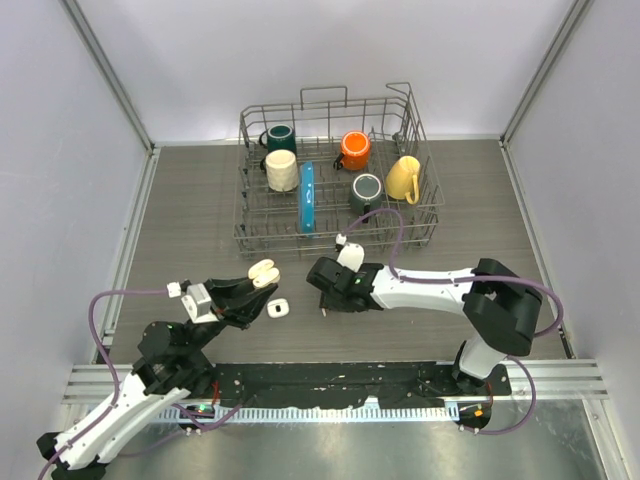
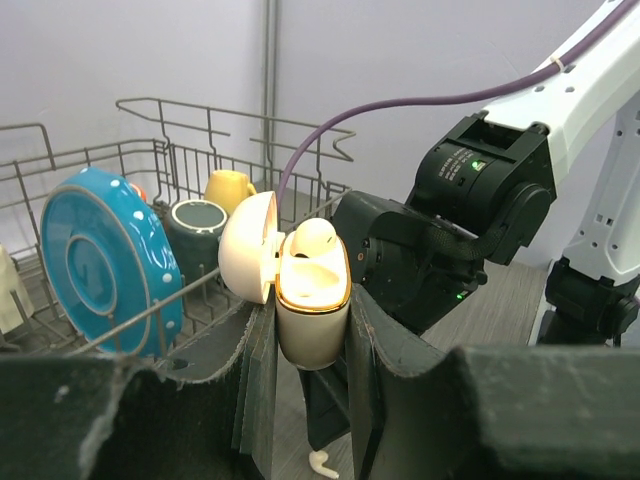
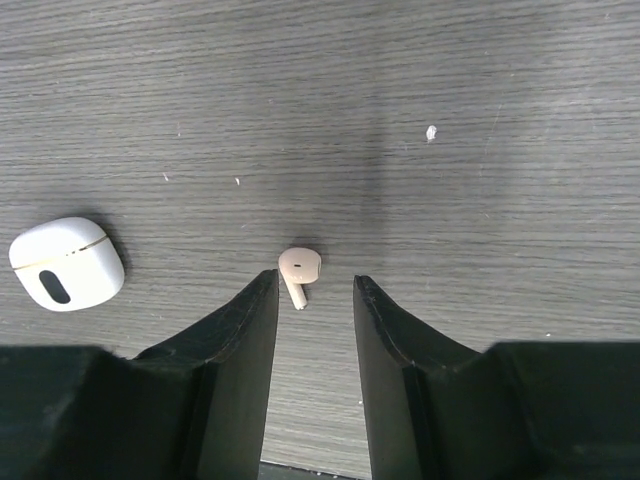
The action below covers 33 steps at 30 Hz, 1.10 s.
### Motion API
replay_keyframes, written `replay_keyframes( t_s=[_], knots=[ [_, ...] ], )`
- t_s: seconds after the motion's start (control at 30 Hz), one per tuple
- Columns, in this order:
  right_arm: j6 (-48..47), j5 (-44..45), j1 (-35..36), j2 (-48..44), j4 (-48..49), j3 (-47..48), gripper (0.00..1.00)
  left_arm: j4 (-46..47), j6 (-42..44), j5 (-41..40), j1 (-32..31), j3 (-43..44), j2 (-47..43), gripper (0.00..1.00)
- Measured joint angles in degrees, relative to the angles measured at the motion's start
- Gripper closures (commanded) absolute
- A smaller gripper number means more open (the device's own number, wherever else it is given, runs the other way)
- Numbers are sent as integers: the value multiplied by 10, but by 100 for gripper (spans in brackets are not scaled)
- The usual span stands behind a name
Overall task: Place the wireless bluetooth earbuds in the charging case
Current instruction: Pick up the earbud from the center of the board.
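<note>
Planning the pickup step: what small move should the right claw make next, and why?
Probably lower the right claw so its open jaws straddle the small white plastic earbud, which lies loose on the grey wood-grain table just beyond them; the left claw holds the open cream charging case.

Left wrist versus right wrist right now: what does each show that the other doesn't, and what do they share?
Left wrist only: the left gripper clamping the open charging case, one seated earbud inside, plus the dish rack and the right arm. Right wrist only: a closed white case lying on the table, and the right gripper open. Both: a loose earbud on the table, apparently the same one, just ahead of the right fingers.
</note>
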Motion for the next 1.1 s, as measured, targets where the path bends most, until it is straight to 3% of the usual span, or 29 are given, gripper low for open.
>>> replay_keyframes(
  t_s=[1.1],
  knots=[
    [3,-12,0,65,10,30,64,-10,0,-4,0,-14,0,100]
  ],
)
